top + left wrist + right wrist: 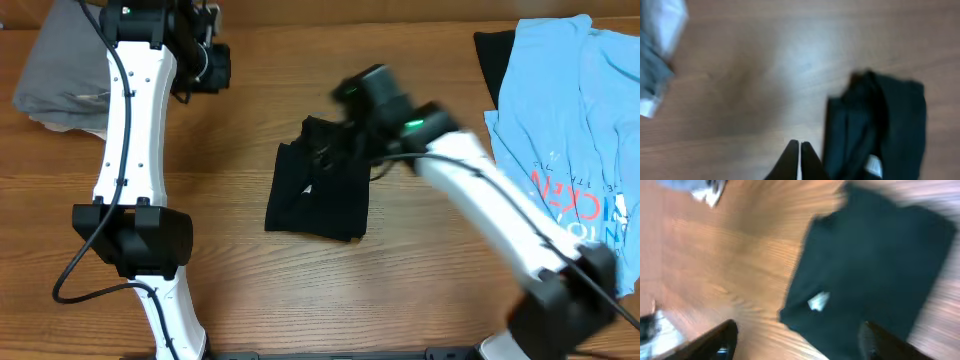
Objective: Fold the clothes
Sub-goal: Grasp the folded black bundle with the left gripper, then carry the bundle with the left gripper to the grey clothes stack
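The black T-shirt (318,190) lies folded into a small bundle at the middle of the table, its white neck label (818,300) showing. It also shows in the left wrist view (880,130) and the right wrist view (875,275). My right gripper (800,335) is open, blurred, above the shirt's far edge (345,135). My left gripper (799,147) is shut and empty, at the back left (205,60), well apart from the shirt. The light blue red-printed tee (575,130) lies spread at the right.
A grey folded garment (65,70) lies at the back left corner, over something white (665,25). A black cloth (492,60) pokes out under the blue tee. Bare wooden table (240,290) lies around the black shirt.
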Available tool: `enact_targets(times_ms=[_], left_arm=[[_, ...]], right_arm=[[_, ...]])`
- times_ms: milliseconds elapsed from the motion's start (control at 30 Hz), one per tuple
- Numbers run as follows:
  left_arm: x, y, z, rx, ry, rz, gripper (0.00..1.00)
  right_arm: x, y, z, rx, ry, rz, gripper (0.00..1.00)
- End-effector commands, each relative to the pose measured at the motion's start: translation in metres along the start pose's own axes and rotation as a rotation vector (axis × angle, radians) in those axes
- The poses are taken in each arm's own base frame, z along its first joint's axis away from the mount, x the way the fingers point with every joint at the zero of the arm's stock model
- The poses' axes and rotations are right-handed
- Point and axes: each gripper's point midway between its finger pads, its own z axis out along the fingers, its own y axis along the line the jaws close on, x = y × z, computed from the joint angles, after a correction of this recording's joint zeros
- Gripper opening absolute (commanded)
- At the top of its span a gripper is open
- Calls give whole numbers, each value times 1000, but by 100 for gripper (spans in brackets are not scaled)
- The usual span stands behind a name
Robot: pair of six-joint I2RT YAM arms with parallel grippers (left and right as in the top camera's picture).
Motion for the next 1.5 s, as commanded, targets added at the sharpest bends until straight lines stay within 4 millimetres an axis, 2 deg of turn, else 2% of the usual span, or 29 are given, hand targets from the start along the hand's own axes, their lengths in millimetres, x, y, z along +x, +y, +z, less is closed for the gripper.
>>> enact_targets(times_ms=[0, 33, 67, 133, 200, 333, 500, 567, 700, 900, 1067, 1233, 1467], left_arm=[[33, -30, 14, 183, 129, 95, 29], [41, -36, 20, 212, 162, 110, 51], [48, -42, 26, 239, 190, 125, 63], [68, -53, 41, 298, 257, 165, 76], [88, -60, 56, 323, 325, 188, 82], [127, -71, 91, 334, 438, 207, 86], [154, -88, 129, 354, 459, 260, 94], [155, -97, 137, 374, 439, 282, 96], [147, -107, 140, 403, 395, 299, 99], [142, -104, 143, 403, 367, 339, 100], [137, -90, 151, 304, 349, 373, 100], [133, -88, 156, 290, 326, 382, 100], [149, -89, 172, 293, 338, 395, 100]], right_arm=[[-33, -56, -77, 108, -156, 129, 86], [-33, -73, -84, 132, -154, 171, 86], [-31, -86, -90, 151, -148, 199, 87], [-28, -114, -102, 190, -136, 233, 86], [-27, -132, -111, 213, -135, 254, 87], [-27, -159, -126, 250, -154, 308, 88], [-27, -175, -135, 273, -169, 334, 88], [-27, -175, -135, 275, -167, 324, 88], [-24, -175, -134, 277, -154, 330, 88], [-21, -176, -135, 285, -145, 336, 88], [-21, -176, -135, 285, -146, 336, 88], [-21, -176, -135, 285, -146, 336, 88], [-21, -176, -135, 285, -146, 336, 88]])
